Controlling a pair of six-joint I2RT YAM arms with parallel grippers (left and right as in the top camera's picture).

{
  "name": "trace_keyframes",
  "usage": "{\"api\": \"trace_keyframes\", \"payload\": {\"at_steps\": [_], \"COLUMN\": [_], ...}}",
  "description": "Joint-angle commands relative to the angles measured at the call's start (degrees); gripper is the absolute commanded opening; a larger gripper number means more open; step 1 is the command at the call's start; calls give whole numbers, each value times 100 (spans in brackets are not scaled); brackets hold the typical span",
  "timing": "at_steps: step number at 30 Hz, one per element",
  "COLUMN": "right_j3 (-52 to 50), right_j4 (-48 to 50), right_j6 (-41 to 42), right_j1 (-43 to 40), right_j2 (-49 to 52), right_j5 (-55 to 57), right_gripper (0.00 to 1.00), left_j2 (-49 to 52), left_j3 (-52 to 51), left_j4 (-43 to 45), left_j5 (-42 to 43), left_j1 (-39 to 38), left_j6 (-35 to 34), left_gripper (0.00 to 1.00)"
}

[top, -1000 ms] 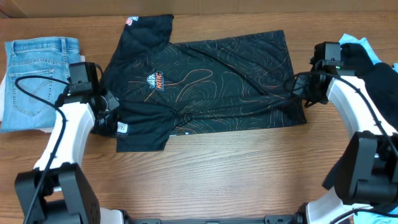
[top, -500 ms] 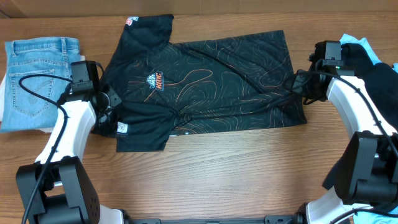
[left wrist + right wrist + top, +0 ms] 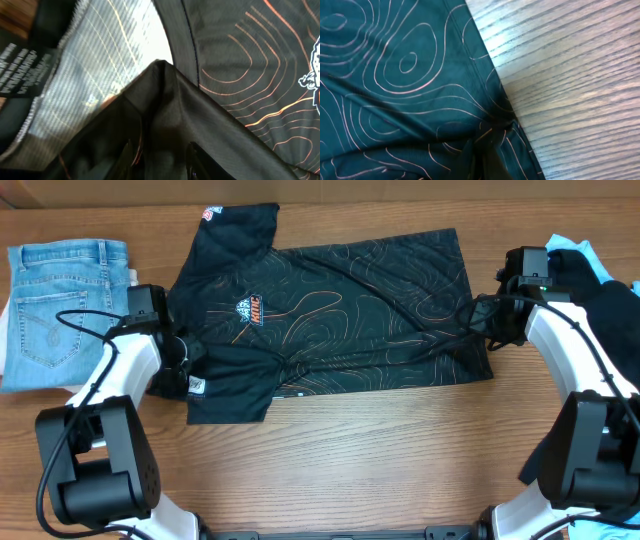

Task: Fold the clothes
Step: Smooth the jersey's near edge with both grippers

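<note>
A: Item?
B: One black short-sleeved sports jersey (image 3: 340,310), thin orange contour lines, flat on the wooden tabletop (image 3: 380,460) toward its far edge. Long axis left to right, collar end left.
A: Pincers?
B: right gripper (image 3: 480,320) closed, pinching the hem at the jersey's right end. left gripper (image 3: 188,360) at the collar end, wrapped in fabric; partly open; whether moving cannot be told.
A: Writing?
B: chest logo (image 3: 252,309), neck label (image 3: 20,65): both illegible.

Soft, even overhead light — left wrist view blurry, white glare on jersey (image 3: 235,80)
</note>
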Motion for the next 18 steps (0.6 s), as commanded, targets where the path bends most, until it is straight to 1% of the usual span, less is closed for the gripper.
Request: {"api": "trace_keyframes", "payload": {"at_steps": [1, 2, 6, 9, 13, 14, 15, 16, 18], "right_j3": [-22, -22, -22, -22, -22, -22, -22, -22, -22], "right_j4": [-22, -35, -79, -79, -79, -76, -72, -68, -52], "right_j6": [-22, -20, -22, -22, -22, -22, -22, -22, -22], "right_j1": [-22, -22, -22, -22, -22, -22, -22, -22, -22], "right_j2": [-2, -2, -2, -2, -2, -2, -2, -2, -2], "right_j5": [-35, -35, -35, -33, -33, -33, -33, -33, -31], "right_gripper": [4, 4, 4, 4, 4, 4, 4, 4, 4], "left_j2": [170, 203, 260, 260, 254, 245, 234, 223, 216], "left_j3": [-31, -31, -31, -28, -4, 17, 46, 81, 162], "left_j4": [-2, 4, 44, 85, 186, 195, 195, 195, 177], "left_j5": [133, 133, 153, 157, 356, 415, 417, 420, 420], "left_j1": [-13, -13, -13, -11, 0, 2, 2, 2, 2], "left_j6": [131, 131, 131, 131, 133, 133, 142, 192, 289], "left_gripper": [38, 37, 25, 15, 14, 11, 6, 4, 4]}}
